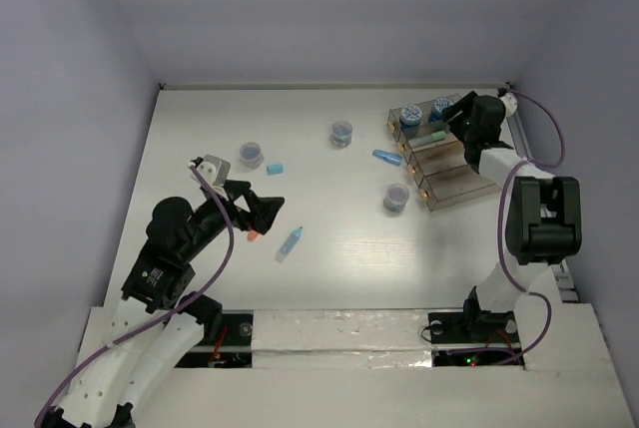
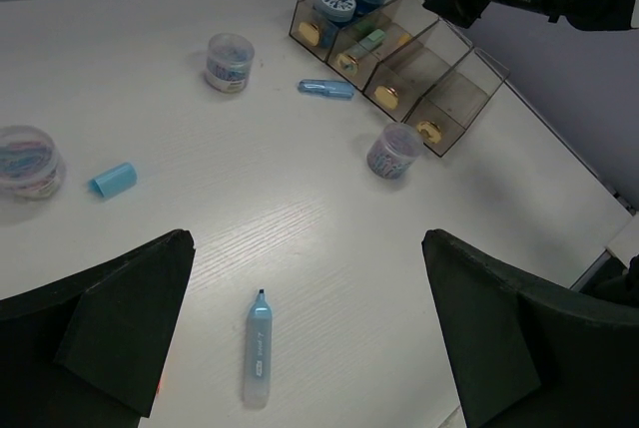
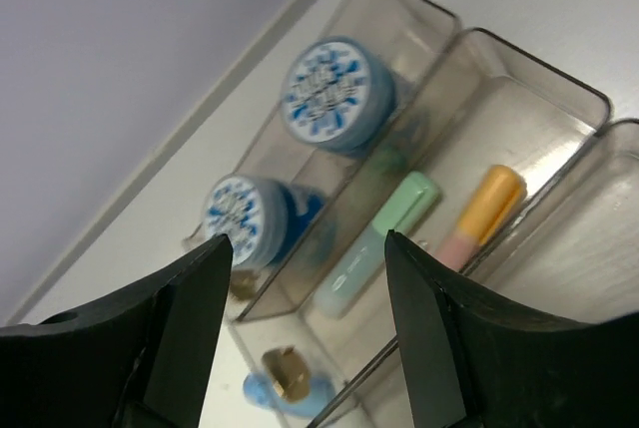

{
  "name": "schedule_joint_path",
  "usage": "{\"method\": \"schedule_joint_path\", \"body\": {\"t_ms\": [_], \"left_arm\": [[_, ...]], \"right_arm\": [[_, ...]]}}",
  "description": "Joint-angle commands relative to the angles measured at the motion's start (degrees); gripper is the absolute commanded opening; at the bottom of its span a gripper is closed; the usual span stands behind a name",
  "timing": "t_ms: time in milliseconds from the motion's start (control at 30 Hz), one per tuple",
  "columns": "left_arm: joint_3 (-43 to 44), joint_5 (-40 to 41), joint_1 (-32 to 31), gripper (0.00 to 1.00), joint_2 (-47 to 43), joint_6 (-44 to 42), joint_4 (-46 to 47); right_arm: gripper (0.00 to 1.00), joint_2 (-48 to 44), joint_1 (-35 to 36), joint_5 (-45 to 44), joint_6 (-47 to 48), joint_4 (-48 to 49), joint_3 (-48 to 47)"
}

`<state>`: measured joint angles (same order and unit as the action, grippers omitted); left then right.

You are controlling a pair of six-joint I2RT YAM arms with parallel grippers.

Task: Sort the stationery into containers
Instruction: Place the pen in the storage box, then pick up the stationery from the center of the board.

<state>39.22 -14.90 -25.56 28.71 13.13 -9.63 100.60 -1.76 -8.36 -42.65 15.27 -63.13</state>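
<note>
Progress check, roughly a third in by my count.

Done: the rack point(image 1: 451, 177) of four clear bins sits at the right of the table point(image 1: 200, 119); far bin holds both blue rolls point(image 3: 337, 94), patterned tops up; second bin holds a green stick point(image 3: 384, 243) and an orange stick point(image 3: 479, 214) lying side by side. Third and fourth bins look empty to me, apart from small brass-coloured fittings at their front ends.

Right gripper point(image 3: 305, 278): hanging over the first two bins, jaws apart at a middling width, nothing between them; I read it as free for the next pick.

Left gripper point(image 2: 305, 238): spread wide, empty, high over the near left of the table; a light-blue marker point(image 2: 258, 363) lies just ahead of it between the fingers' line of sight.

Left to sort, all out on the table: three grey-lidded jars point(image 1: 342, 133), one far-centre, one at left, one touching or just beside the rack's near corner (cannot tell which); a light-blue stick point(image 1: 385, 157) just beside the rack's front; a short light-blue piece point(image 1: 276, 168) near the left jar; the marker; a small orange bit point(image 1: 255, 234) beside the left gripper, too small to identify.

Judgement: jars probably go to one empty bin; where the blue pieces belong I cannot say.
</note>
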Motion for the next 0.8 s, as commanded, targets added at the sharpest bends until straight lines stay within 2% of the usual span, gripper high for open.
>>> {"method": "schedule_joint_path", "body": {"t_ms": [0,33,133,233,267,367,400,433,467,567,667,767], "left_arm": [[0.6,0.5,-0.3,0.99,0.0,-0.5,2.1],[0.5,0.4,-0.3,0.99,0.1,-0.5,2.1],[0.5,0.5,-0.3,0.99,0.2,-0.5,2.1],[0.5,0.9,-0.3,0.99,-0.1,-0.5,2.0],[0.7,1.4,-0.3,0.99,0.4,-0.6,2.0],[0.9,1.5,-0.3,0.99,1.2,-0.6,2.1],[0.8,1.6,-0.3,0.99,1.0,-0.6,1.9],[0.6,1.8,-0.3,0.99,0.8,-0.5,1.7],[0.5,1.9,-0.3,0.99,0.5,-0.5,1.7],[0.6,1.9,-0.3,0.99,0.1,-0.4,2.1],[0.6,1.6,-0.3,0.99,0.5,-0.3,2.2],[0.4,1.1,-0.3,0.99,0.6,-0.3,2.2]], "right_arm": [[0.68,-7.4,2.2,8.2,7.6,1.1,-0.1],[0.68,-8.8,4.1,12.4,9.0,-0.6,-0.8],[0.66,-11.0,8.2,16.3,14.3,-8.3,-2.2],[0.66,-12.7,15.7,13.6,20.2,-18.0,-2.3],[0.67,-13.7,18.3,13.3,21.6,-23.2,-2.3],[0.72,-17.4,21.6,11.5,22.7,-28.2,-0.3],[0.78,-18.2,22.7,11.3,22.8,-31.8,0.3],[0.81,-18.9,22.7,10.0,22.6,-33.4,0.7],[0.89,-19.7,23.5,9.2,22.4,-34.6,1.5],[1.0,-22.0,24.6,9.1,21.3,-38.4,4.4],[1.0,-21.8,24.6,5.1,21.5,-40.7,5.7],[1.0,-20.6,24.6,5.5,21.2,-41.0,6.9]]}}
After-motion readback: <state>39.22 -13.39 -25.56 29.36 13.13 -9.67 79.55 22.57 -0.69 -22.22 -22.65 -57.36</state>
